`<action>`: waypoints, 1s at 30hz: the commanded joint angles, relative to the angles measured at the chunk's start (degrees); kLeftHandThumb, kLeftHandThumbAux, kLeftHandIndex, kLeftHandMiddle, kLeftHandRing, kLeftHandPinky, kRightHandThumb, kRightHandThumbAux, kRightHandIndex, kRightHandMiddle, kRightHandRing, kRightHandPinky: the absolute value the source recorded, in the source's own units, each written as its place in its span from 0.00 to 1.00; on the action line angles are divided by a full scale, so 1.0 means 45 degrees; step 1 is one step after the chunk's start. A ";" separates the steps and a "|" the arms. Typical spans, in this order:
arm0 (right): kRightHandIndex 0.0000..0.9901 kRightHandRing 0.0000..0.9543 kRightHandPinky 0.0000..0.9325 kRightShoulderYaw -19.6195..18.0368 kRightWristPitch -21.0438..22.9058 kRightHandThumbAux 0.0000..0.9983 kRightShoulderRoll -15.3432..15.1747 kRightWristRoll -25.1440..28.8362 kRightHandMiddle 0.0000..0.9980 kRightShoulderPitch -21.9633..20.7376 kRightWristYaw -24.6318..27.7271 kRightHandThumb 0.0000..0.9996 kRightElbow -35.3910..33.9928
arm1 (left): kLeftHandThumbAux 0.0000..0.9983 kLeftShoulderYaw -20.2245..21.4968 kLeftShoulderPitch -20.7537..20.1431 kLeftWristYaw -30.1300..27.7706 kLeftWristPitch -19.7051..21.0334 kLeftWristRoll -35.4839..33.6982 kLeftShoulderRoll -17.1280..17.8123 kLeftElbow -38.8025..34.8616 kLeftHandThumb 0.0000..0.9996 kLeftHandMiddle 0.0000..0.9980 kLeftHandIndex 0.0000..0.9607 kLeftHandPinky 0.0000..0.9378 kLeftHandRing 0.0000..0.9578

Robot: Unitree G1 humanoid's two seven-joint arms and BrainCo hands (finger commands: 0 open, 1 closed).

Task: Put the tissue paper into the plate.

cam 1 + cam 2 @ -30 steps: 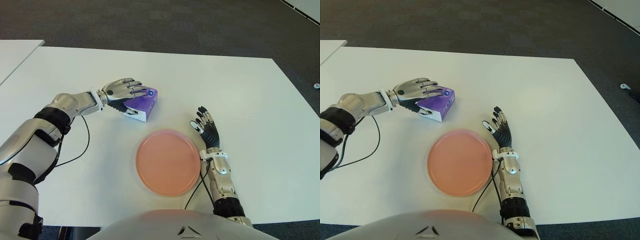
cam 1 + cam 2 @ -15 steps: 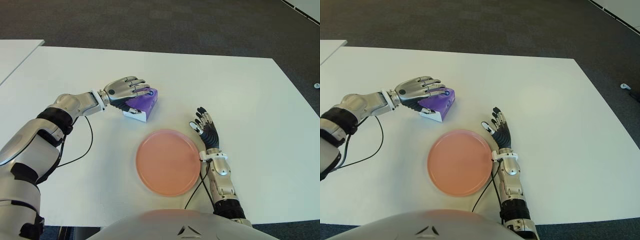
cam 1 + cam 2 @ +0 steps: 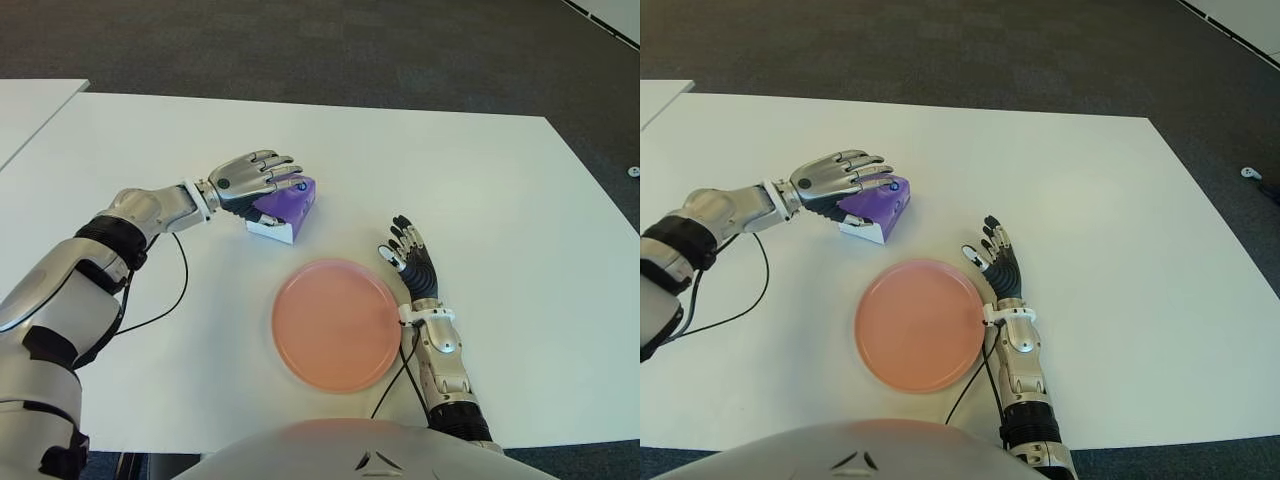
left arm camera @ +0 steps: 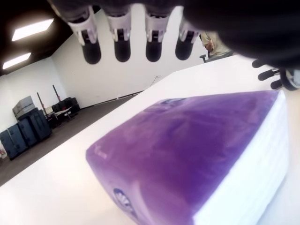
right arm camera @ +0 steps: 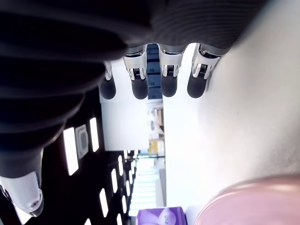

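One purple tissue pack (image 3: 283, 207) on table (image 3: 480, 180), beyond plate (image 3: 336, 324), under left hand (image 3: 252, 178) with fingers spread, not gripping. Likely light, soft, crushable (slick wrapper): clasp across long sides. Right hand (image 3: 412, 262) open beside plate.

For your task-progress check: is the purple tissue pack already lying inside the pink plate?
No, the tissue pack sits on the table under the left hand, apart from the plate.

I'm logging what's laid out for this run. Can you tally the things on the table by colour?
Purple: 1, the tissue pack, under the open left hand
Pink: 1, the plate, beside the open right hand
Total: 2 things on the white table
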 commanded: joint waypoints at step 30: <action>0.00 0.00 0.00 0.0183 0.1910 0.61 -0.0019 0.0094 0.00 0.0940 0.0299 0.00 0.0384 | 0.09 -0.0948 -0.0090 -0.0506 0.0385 0.0225 -0.0777 0.1857 0.31 0.00 0.00 0.00 0.00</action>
